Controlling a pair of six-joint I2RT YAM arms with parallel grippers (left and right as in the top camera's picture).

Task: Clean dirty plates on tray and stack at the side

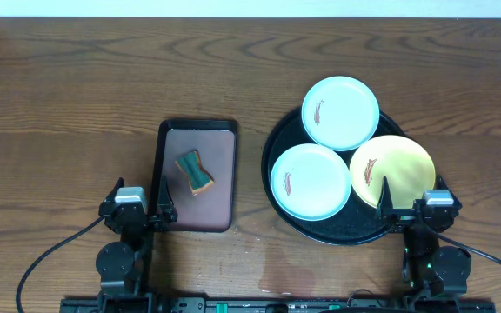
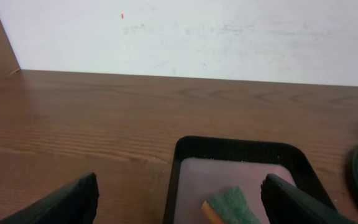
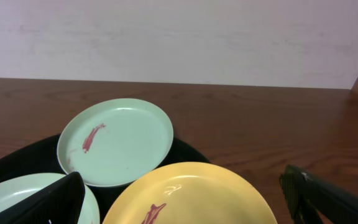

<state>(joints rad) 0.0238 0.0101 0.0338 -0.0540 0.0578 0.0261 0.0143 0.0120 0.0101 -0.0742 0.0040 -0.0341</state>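
Note:
The round black tray holds three plates, each with a reddish-brown smear. One mint-blue plate lies at the back, a second mint-blue plate at the front left, and the yellow plate at the front right. In the right wrist view the back mint-blue plate and the yellow plate show ahead. My right gripper is open and empty at the tray's front right rim, over the yellow plate's near edge. My left gripper is open and empty at the front left corner of the maroon tray.
A rectangular black-rimmed maroon tray sits left of the round tray and holds a green and orange sponge, also seen in the left wrist view. Dark wood tabletop extends to the left and back.

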